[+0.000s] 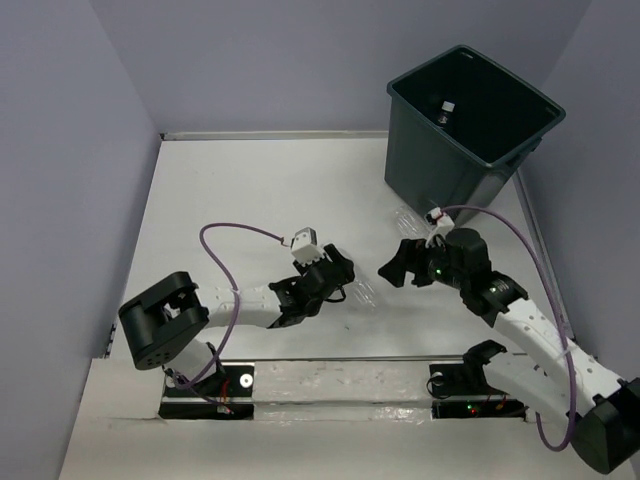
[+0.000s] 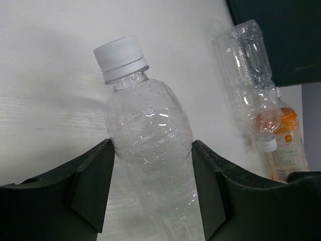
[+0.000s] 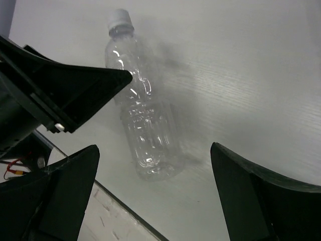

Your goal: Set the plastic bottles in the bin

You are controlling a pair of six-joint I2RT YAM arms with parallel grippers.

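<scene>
clear plastic bottle (image 2: 150, 120) is off the table (image 1: 250, 190), the left gripper (image 2: 153, 145) closed to its width, a finger against each side, holding it up. the right gripper (image 3: 154, 149) hangs wide open, empty, giving room. the bin (image 1: 440, 165) stands far right, well apart.

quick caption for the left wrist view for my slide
Left gripper holding a white-capped clear plastic bottle above the white table; a second clear bottle and an orange-labelled bottle lie beyond.
</scene>
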